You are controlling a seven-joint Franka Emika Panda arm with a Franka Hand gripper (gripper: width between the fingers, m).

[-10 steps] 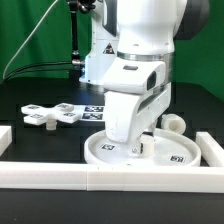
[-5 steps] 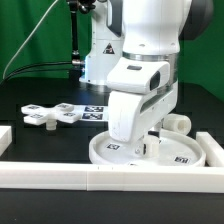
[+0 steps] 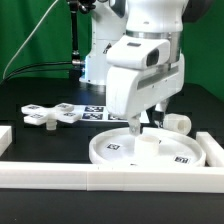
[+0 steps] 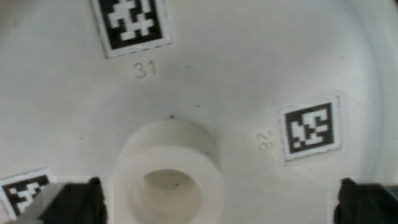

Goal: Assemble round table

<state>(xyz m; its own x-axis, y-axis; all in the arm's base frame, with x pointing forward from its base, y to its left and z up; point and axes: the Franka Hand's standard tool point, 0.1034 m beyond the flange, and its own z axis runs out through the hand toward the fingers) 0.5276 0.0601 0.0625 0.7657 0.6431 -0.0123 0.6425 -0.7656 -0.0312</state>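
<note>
The large round rimmed disc (image 3: 118, 155) lies flat on the black table near the front bar, with tags on its face. A short raised hub (image 3: 148, 145) with a round hole stands at its middle. My gripper (image 3: 147, 126) hangs open just above that hub, holding nothing. In the wrist view the hub (image 4: 166, 186) lies between the two dark fingertips (image 4: 71, 201), apart from both, on the disc (image 4: 231, 90). The short cylinder leg (image 3: 179, 123) lies behind the disc on the exterior view's right. The flat cross-shaped piece (image 3: 53, 115) rests at the exterior view's left.
Long white border bars run along the front (image 3: 100, 178), the exterior view's right (image 3: 213, 148) and left (image 3: 5, 136). The marker board (image 3: 95, 111) lies flat behind the disc, by the arm's base. A green curtain hangs at the back.
The jaws have opened wide and the arm has lifted off the disc, so the hub at the disc's middle now shows.
</note>
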